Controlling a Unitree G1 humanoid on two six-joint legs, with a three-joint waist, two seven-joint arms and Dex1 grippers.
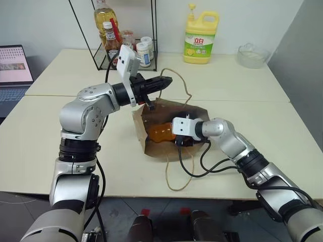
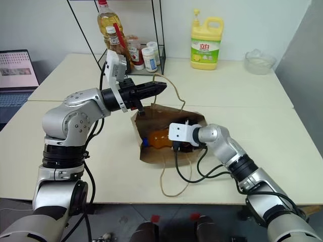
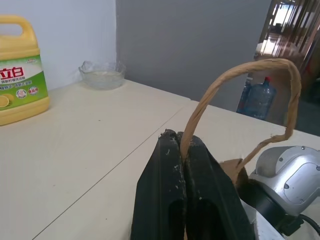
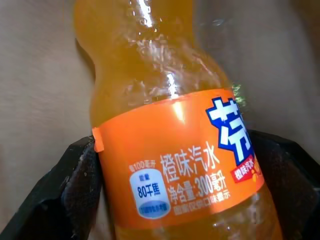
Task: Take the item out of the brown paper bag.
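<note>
The brown paper bag (image 1: 194, 112) lies on the table with its mouth held up. My left gripper (image 1: 169, 80) is shut on one cord handle (image 3: 240, 75) and hangs level above the bag. Inside the bag lies the item (image 1: 160, 132), a small bottle of orange drink with its blue cap (image 2: 145, 142) toward the bag's left side. My right gripper (image 4: 175, 170) reaches into the bag's mouth and is open. Its black fingers (image 4: 75, 180) stand on either side of the bottle's orange label (image 4: 180, 160).
A yellow detergent jug (image 1: 201, 39) and a glass bowl (image 1: 252, 54) stand at the back of the table. A wire rack (image 1: 123, 35) with bottles is at the back left, with a laptop (image 1: 15, 65) to the left of it. The bag's other handle (image 1: 176, 176) trails toward the table's front edge.
</note>
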